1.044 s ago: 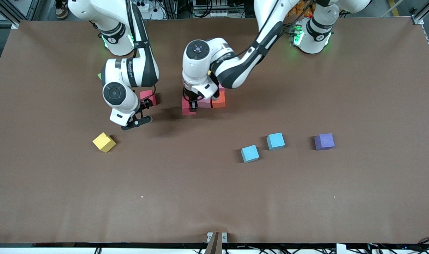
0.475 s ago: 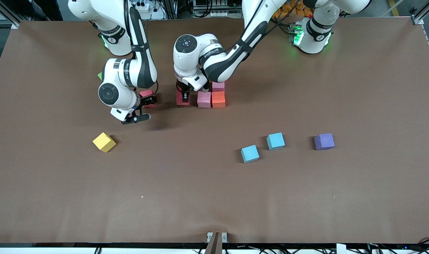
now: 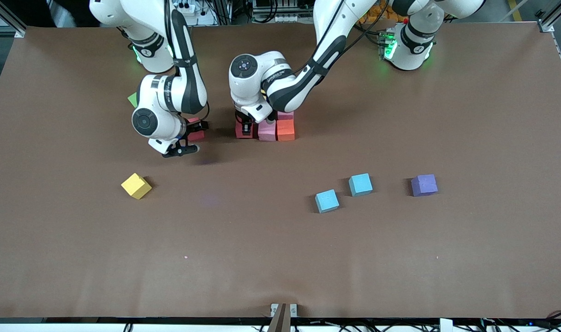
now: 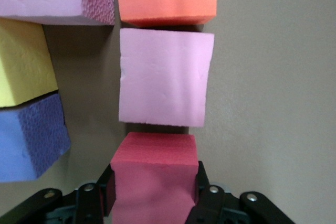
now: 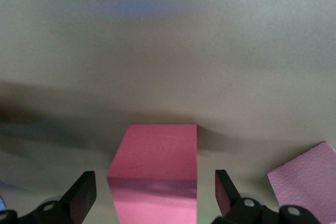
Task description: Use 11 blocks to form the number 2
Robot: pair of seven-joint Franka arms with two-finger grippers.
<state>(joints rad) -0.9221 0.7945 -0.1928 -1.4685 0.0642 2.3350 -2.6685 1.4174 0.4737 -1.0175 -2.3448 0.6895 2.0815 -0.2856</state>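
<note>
Brown table (image 3: 280,258) lies bare toward the front camera past the yellow block (image 3: 135,186), two blue blocks (image 3: 327,201) and purple block (image 3: 424,185). Left tool (image 3: 246,130) pinches a red block (image 4: 153,174) just beside the pink block (image 4: 165,83) of the started number 2 (image 3: 277,128). Right tool (image 3: 184,138), spread wide, straddles another red block (image 5: 155,174).

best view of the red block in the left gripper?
Left wrist view: the red block fills the frame between the left gripper's fingers, lined up with the pink block. Front view shows only a sliver under the wrist. Right wrist view doesn't show it.
</note>
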